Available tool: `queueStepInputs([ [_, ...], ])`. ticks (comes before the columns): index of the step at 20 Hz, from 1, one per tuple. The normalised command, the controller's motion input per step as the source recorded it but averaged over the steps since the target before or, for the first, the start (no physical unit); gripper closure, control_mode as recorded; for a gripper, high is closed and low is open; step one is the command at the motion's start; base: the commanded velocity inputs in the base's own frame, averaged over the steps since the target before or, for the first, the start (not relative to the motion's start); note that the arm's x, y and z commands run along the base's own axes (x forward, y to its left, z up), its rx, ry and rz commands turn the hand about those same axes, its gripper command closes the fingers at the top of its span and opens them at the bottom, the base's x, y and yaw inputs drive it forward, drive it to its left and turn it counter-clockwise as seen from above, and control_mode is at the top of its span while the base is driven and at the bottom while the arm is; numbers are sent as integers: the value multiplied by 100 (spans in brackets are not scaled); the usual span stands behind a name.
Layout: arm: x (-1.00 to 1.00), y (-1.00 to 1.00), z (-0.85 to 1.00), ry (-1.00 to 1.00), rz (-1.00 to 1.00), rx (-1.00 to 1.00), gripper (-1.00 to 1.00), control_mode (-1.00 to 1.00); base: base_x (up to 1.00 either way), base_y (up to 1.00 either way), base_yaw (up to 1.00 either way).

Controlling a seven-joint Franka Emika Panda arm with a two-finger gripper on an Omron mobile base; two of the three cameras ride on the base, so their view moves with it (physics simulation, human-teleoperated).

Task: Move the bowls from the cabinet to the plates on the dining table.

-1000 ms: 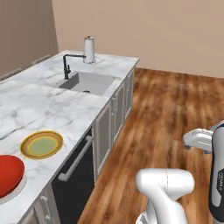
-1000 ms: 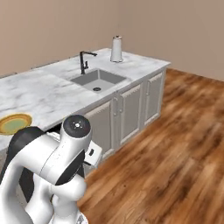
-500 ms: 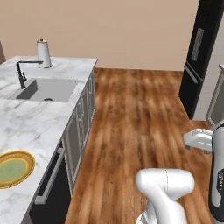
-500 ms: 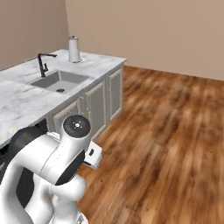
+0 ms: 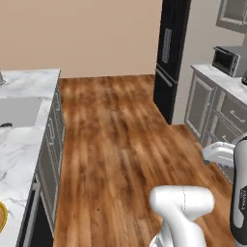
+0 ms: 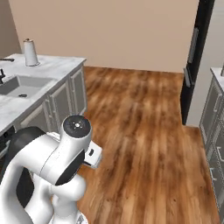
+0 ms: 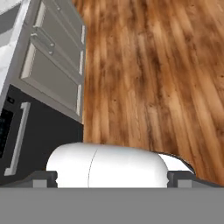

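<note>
The bowls are out of view. A sliver of the yellow plate (image 5: 1, 218) shows at the lower left edge, on the white marble dining table (image 5: 21, 149) (image 6: 50, 66) that runs along the left. A corner of a beige-grey wall cabinet (image 5: 235, 13) with a raised-panel door sits at the top right. My gripper (image 7: 111, 178) is open with its two dark fingertips (image 7: 43, 177) far apart and nothing between them. It points down at wood floor beside grey cabinet doors.
A sink (image 5: 14, 111) (image 6: 19, 85) is set in the marble top, with a paper towel roll (image 6: 29, 52) behind it. A black fridge (image 5: 171, 53) (image 6: 194, 61) stands at the right. Beyond it is a counter with a microwave (image 5: 230, 60). Wide wood floor (image 5: 120, 135) lies between.
The whole picture has swung: the base has turned right, so the marble table, the plate and the red bowl slid off to the left, and the fridge and far counter came in. The gripper stays open.
</note>
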Motion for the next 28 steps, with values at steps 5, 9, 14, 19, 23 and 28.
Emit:
queueStepInputs([
  [5,0,0,0,0,0,0,-100,100,0,-10,-43],
  [9,0,0,0,0,0,0,-100,100,0,-11,-42],
  [14,0,0,0,0,0,0,-100,100,0,-12,-41],
  [19,0,0,0,0,0,0,-100,100,0,-13,-39],
  [23,0,0,0,0,0,0,-100,100,0,-11,-37],
  [28,0,0,0,0,0,0,-100,100,0,-11,-37],
])
